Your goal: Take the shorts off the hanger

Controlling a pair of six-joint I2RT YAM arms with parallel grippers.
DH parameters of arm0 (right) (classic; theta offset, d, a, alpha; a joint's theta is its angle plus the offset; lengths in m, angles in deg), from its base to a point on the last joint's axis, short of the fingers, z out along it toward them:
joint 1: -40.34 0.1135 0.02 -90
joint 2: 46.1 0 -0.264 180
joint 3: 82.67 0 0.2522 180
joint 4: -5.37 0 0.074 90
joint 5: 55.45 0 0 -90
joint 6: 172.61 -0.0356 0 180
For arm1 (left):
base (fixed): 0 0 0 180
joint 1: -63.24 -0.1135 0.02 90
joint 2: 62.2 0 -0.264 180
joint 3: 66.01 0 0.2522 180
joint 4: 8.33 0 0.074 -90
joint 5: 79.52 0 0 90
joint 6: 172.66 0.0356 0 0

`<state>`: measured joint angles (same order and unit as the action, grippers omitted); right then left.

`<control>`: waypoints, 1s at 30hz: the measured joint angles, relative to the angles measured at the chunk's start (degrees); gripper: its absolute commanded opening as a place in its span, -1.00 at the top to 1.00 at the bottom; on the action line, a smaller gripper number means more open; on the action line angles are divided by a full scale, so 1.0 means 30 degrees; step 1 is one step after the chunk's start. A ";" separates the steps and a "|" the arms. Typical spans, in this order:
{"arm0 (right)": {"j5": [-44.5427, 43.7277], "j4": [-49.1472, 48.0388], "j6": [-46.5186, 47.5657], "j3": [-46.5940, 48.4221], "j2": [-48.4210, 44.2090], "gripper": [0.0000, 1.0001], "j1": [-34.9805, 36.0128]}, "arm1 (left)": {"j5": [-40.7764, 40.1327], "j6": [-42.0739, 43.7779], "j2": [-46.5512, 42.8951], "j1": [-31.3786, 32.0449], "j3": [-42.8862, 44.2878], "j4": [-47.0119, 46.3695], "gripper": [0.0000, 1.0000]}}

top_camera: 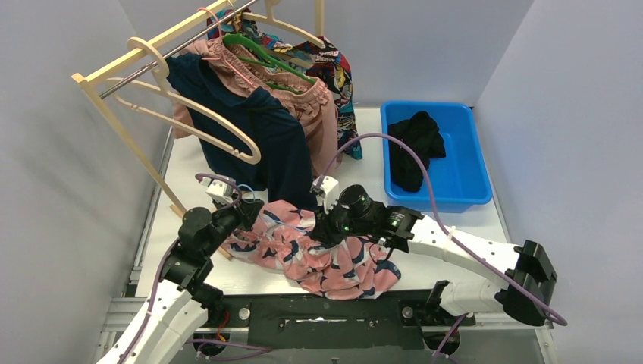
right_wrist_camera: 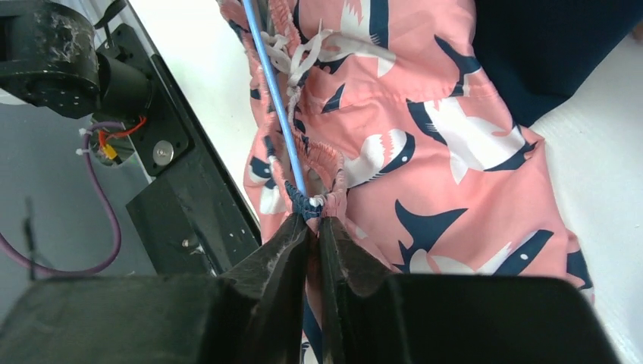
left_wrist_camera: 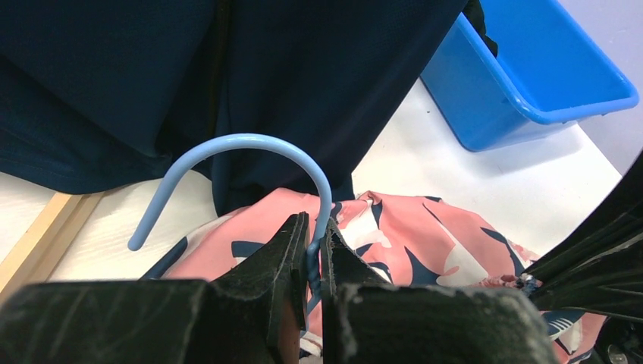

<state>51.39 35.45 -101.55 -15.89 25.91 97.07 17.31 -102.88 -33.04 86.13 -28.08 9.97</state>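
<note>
The pink shorts with navy print (top_camera: 326, 258) lie bunched on the table at the front. A light blue hanger (left_wrist_camera: 250, 144) is still in them; its hook sticks up. My left gripper (left_wrist_camera: 312, 246) is shut on the hanger's neck. My right gripper (right_wrist_camera: 312, 227) is shut on the gathered waistband of the pink shorts (right_wrist_camera: 425, 152), beside the hanger's blue bar (right_wrist_camera: 273, 98). Navy shorts (top_camera: 258, 129), dusty pink shorts (top_camera: 303, 98) and comic-print shorts (top_camera: 337, 76) hang on the rack. Black shorts (top_camera: 415, 144) lie in the blue bin.
A wooden clothes rack (top_camera: 129, 129) with cream hangers (top_camera: 197, 129) and a green one (top_camera: 265, 57) stands at the back left. A blue bin (top_camera: 462, 189) sits at the right. The hanging navy shorts (left_wrist_camera: 227, 76) are just behind my left gripper.
</note>
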 measured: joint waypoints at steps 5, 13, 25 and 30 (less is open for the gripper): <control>-0.0954 -0.0051 -0.0044 -0.0284 -0.1107 0.98 -0.0022 | -0.0211 0.0000 0.0066 0.0000 0.0044 -0.0015 1.00; -0.3293 0.0517 -0.0816 -0.1683 -0.4175 0.99 -0.1559 | -0.1246 -0.0182 -0.0204 0.0138 0.0401 0.0197 1.00; -0.1530 -0.1603 -0.0466 -0.4962 -0.7868 0.94 -0.2397 | -0.3869 -0.0976 -0.1719 0.0255 0.0444 0.1166 1.00; 0.0022 -0.3249 -0.0080 -0.6470 -0.9959 0.94 -0.2397 | -0.4306 -0.1202 -0.1676 0.0262 0.0437 0.1370 1.00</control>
<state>51.45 25.70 -101.79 -35.30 -3.97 89.88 4.39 -106.49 -38.06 86.92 -26.77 14.08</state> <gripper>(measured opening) 0.074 0.055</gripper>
